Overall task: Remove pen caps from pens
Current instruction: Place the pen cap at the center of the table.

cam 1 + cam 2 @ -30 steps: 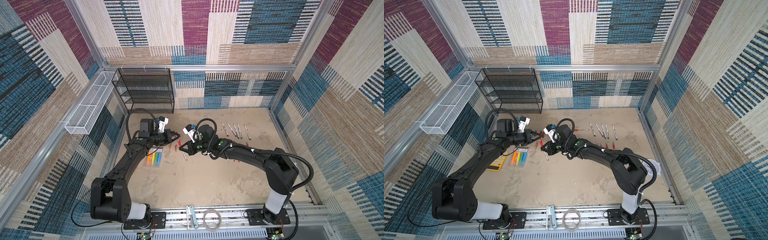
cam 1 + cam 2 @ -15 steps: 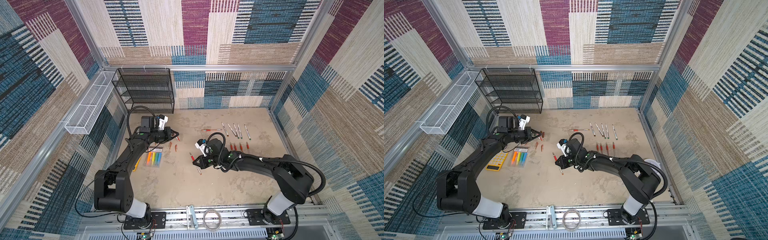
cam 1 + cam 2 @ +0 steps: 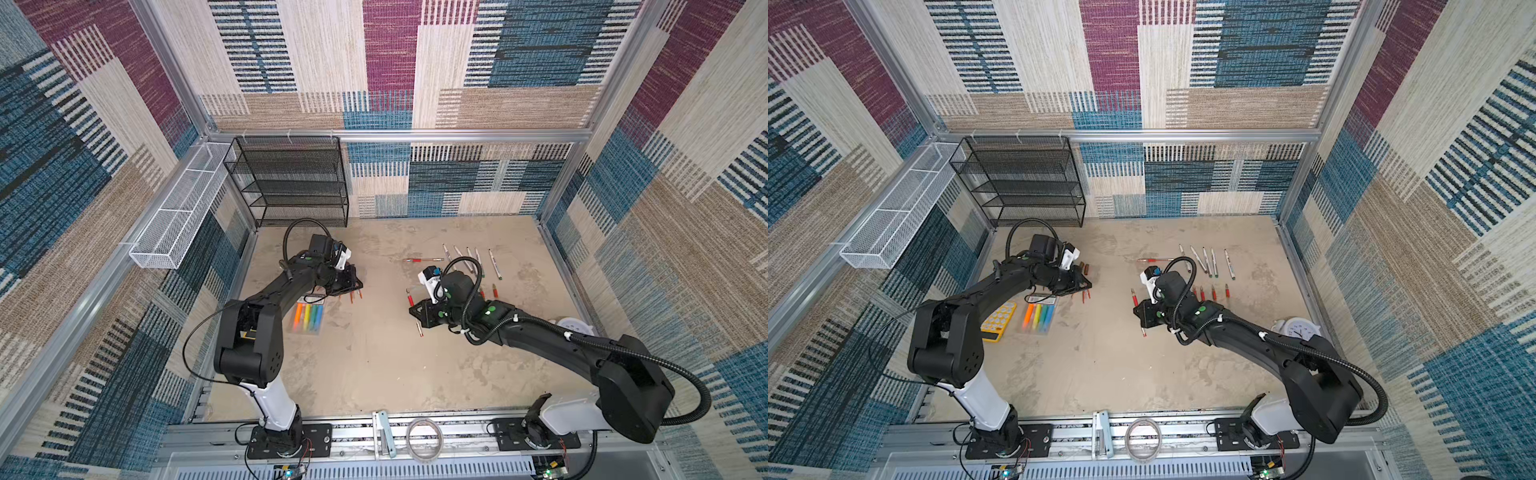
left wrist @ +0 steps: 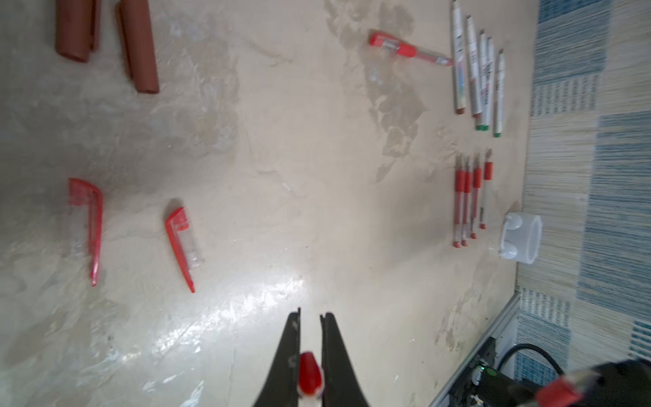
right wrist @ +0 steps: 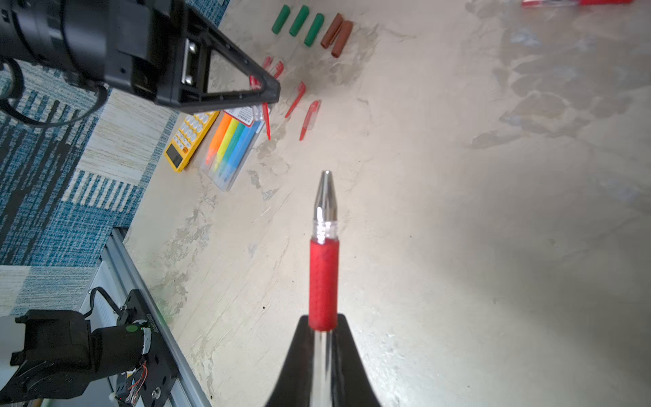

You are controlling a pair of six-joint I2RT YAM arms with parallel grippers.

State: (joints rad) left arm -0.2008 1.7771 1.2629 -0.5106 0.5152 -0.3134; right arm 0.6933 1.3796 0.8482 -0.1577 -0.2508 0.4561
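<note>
A: Over the middle of the table [image 3: 374, 374], what is the right gripper [image 5: 322, 319] carrying?

B: It is clamping tight on an uncapped pen [image 5: 323, 282]. The fingers are pinching the clear barrel just behind the red grip, and the bare metal tip is sticking out beyond them.

A: And the left gripper [image 4: 310, 313]?

B: Its fingers are leaving only a narrow gap and are gripping a red cap [image 4: 310, 373], which is sitting close to the tips. The two grippers are standing well apart in both top views.

A: Where is the pen going, in your judgement?

B: Probably to the row of uncapped pens [image 3: 1213, 293]. That row is lying behind the right gripper, toward the right-hand wall and partly hidden by its arm. The fingers are pointing the other way, toward the left arm. The held pen's long axis is running roughly front to back, about parallel to that row, so I am expecting a swing back rather than much turning.

A: And the cap?

B: The loose caps [image 4: 179, 243] are lying on the table just beside the left fingertips, so that arm is clearly nearer.

A: Anything left?

B: One red pen [image 3: 422, 259] is lying crosswise near the white pens [image 3: 473, 262], and it is looking capped. The right arm is nearer.
</note>
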